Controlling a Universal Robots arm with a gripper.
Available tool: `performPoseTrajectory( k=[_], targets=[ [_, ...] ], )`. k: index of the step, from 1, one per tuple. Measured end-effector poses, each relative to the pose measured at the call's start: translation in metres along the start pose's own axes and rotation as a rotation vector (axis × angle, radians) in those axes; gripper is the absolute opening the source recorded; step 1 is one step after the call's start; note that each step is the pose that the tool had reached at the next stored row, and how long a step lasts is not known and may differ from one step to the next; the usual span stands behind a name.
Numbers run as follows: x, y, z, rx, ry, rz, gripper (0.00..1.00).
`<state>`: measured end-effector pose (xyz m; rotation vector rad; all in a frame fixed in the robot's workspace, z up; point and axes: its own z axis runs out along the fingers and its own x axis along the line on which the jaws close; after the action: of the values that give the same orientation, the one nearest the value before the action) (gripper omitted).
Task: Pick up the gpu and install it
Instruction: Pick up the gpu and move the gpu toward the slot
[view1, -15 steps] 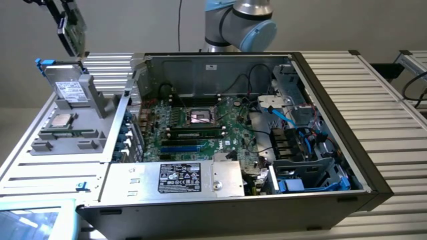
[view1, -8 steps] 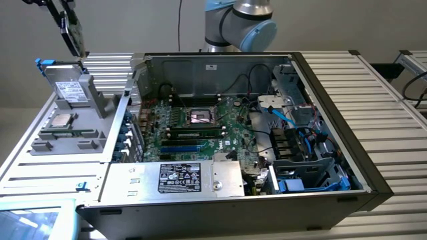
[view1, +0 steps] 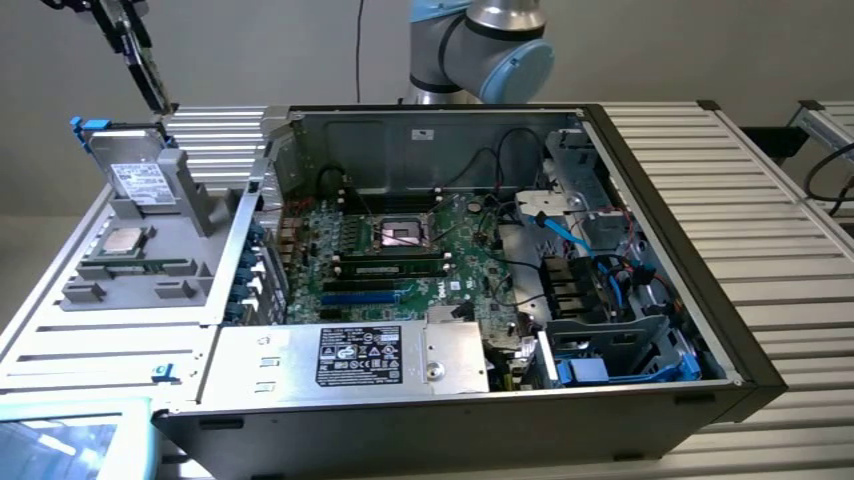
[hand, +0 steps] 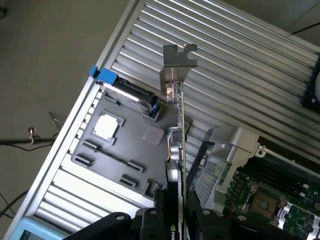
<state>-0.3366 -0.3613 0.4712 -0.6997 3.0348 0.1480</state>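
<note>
Black fingers (hand: 161, 212) of the gripper (hand: 181, 215) are pinching the gpu (hand: 176, 142) by its flat faces, so the card is showing edge-on in the wrist view, its silver bracket (hand: 178, 60) pointing away from the claw. In the exterior view the arm (view1: 481, 45) is standing behind the open computer case (view1: 441, 150) and is holding the card high at the exterior view's upper left, over the slatted aluminium table (hand: 240, 55) and outside the case. Beneath the card a grey parts tray (hand: 125, 150) is lying on the slats, bearing a processor (hand: 106, 126) and a blue-clipped drive (hand: 127, 90). Open air is surrounding the bracket on every side. Beside the tray, the case wall is standing apart from the card, and the motherboard (view1: 387, 250) is lying flat inside the case, its socket facing up
</note>
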Motion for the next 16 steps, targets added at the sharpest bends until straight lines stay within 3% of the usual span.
performPoseTrajectory(
  k=[16],
  targets=[
    [0.0000,0.0000,-0.0004,-0.0122,0.0249,-0.282,0.28]
  ],
)
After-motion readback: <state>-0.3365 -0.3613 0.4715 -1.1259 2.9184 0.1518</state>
